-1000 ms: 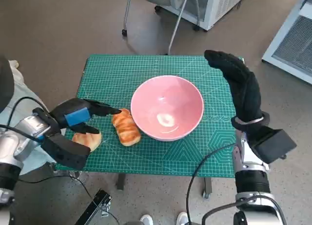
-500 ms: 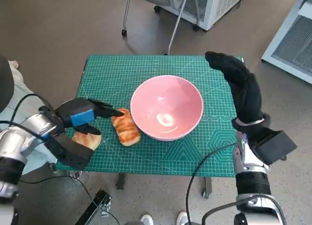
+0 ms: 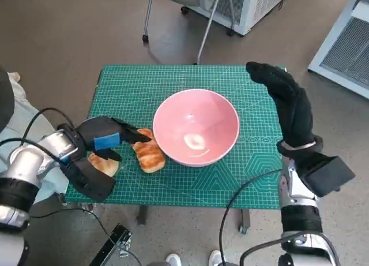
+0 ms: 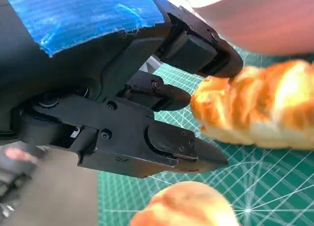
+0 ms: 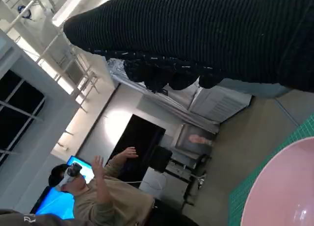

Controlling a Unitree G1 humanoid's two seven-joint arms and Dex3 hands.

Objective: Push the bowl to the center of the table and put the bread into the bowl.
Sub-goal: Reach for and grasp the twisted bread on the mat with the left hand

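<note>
A pink bowl (image 3: 196,126) stands near the middle of the green cutting mat (image 3: 173,84); its rim also shows in the right wrist view (image 5: 284,187). A braided bread roll (image 3: 149,151) lies against the bowl's left side. A second, rounder roll (image 3: 104,164) lies further left. My left hand (image 3: 106,138) hovers between the two rolls, fingers apart and reaching to the braided roll (image 4: 255,111), holding nothing; the round roll (image 4: 186,206) lies under it. My right hand (image 3: 285,98) is raised upright over the table's right edge, beside the bowl, fingers bent and empty.
A chair's legs and wheels (image 3: 173,18) stand behind the table, with a white cabinet (image 3: 340,41) at the far right. A person with raised hands (image 5: 98,187) sits in the right wrist view. Dark cables hang at the table's front.
My left hand has crept slightly right toward the braided roll. The right hand has edged a little right, away from the bowl. Bowl and rolls stay put.
</note>
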